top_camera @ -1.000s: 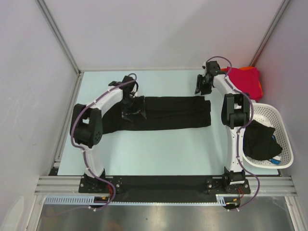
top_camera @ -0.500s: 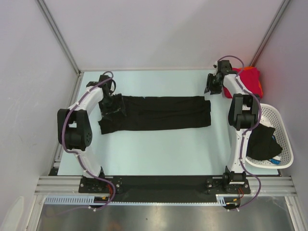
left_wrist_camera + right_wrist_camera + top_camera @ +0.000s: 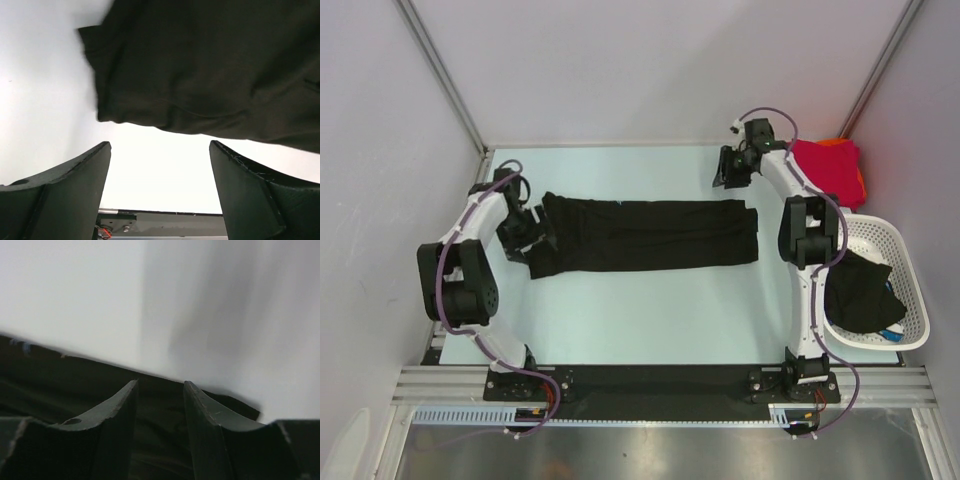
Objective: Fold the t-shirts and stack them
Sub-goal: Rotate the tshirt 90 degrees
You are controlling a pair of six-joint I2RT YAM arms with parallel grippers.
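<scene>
Folding the long black cloth t-shirt (image 3: 650,235) end over end seems to be the step in hand. It lies as a flat band across the middle of the pale blue table (image 3: 640,320). To do this well, I think the gripper should take all layers at the end of the band and lift them only a little. It should then carry them evenly, so that the cloth does not twist or drag and the edges meet.

The left gripper (image 3: 523,232) is at the left end of the band. Its jaws stand wide apart with nothing between them, and the cloth edge lies just ahead of the fingertips.

The right gripper (image 3: 732,170) is near the upper right corner of the band. Its jaws are partly apart and hold nothing, with dark cloth behind them.

In the upper right of the frame, a crimson red t-shirt (image 3: 825,165) lies on an orange t-shirt (image 3: 861,185). At the right edge, a crumpled black t-shirt (image 3: 860,290) waits in the white plastic lattice basket (image 3: 895,235).
</scene>
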